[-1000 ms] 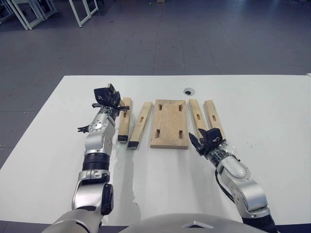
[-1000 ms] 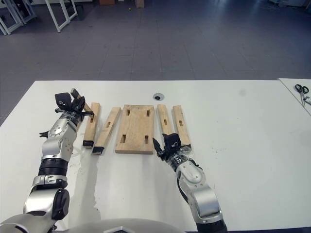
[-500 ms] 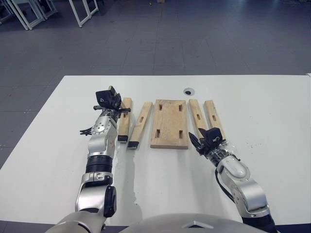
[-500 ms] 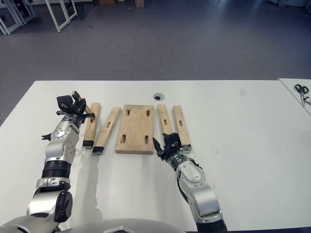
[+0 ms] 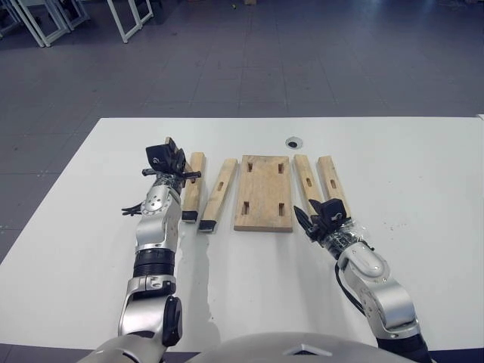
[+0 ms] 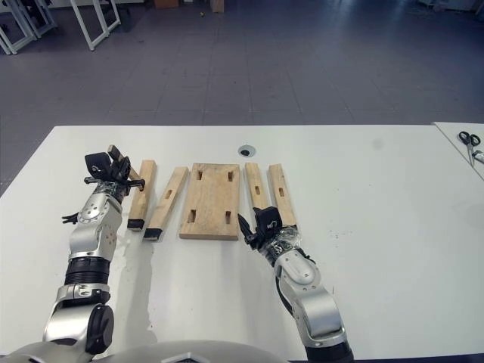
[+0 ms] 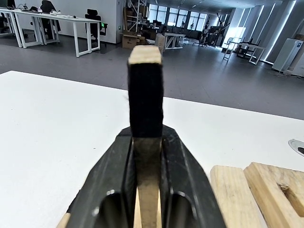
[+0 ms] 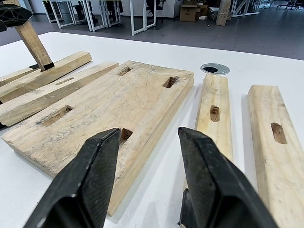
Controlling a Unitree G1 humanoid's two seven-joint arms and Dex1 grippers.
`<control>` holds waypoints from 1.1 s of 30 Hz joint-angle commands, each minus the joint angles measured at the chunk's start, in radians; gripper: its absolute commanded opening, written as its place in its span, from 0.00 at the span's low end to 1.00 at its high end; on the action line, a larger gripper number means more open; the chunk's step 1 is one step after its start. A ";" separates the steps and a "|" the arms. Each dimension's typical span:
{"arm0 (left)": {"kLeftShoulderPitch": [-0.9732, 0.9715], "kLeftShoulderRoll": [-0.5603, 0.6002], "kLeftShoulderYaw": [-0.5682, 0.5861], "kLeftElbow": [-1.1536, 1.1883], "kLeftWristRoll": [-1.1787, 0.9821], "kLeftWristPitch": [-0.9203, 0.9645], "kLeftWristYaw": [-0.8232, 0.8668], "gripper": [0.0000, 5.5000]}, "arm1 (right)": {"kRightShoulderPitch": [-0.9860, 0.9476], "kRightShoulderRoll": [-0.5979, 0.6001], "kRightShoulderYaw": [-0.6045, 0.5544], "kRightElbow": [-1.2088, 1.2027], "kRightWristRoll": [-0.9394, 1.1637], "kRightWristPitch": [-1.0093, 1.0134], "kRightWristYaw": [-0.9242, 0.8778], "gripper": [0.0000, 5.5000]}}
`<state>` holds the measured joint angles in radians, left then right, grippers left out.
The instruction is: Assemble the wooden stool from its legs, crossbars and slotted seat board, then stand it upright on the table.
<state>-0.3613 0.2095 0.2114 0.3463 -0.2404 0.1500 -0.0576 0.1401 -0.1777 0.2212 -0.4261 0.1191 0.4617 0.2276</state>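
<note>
The slotted seat board (image 5: 263,191) lies flat in the middle of the table. Two legs (image 5: 194,185) (image 5: 218,193) lie to its left and two more (image 5: 306,180) (image 5: 333,184) to its right. My left gripper (image 7: 146,138) is shut on a thin wooden crossbar (image 7: 145,90) with a black end, held just left of the leftmost leg; the same crossbar (image 8: 33,40) stands tilted over that leg. My right gripper (image 8: 149,142) is open, low over the table at the board's near right corner, with nothing between its fingers (image 8: 95,175).
A round cable hole (image 5: 292,141) sits in the table behind the board. Scissors (image 6: 469,139) lie on a neighbouring table at the far right. The white tabletop (image 5: 423,174) is bare to the right and in front.
My left arm has drawn slightly back toward me with the crossbar still in its grip. The right arm has not moved.
</note>
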 commanded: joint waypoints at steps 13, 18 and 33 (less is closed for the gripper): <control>0.169 -0.021 -0.050 0.254 0.146 0.081 0.091 0.07 | -0.009 -0.003 0.000 -0.010 -0.007 0.020 0.000 0.40; 0.256 -0.062 -0.054 0.176 0.129 0.062 0.088 0.07 | -0.012 -0.002 -0.006 -0.008 -0.003 0.021 0.001 0.40; 0.350 -0.100 -0.065 -0.525 0.060 0.312 0.092 0.07 | -0.018 0.002 -0.009 0.004 -0.014 0.005 -0.005 0.40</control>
<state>-0.0455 0.1249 0.1695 -0.1844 -0.1897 0.4154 0.0302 0.1354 -0.1771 0.2185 -0.4259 0.1114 0.4619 0.2257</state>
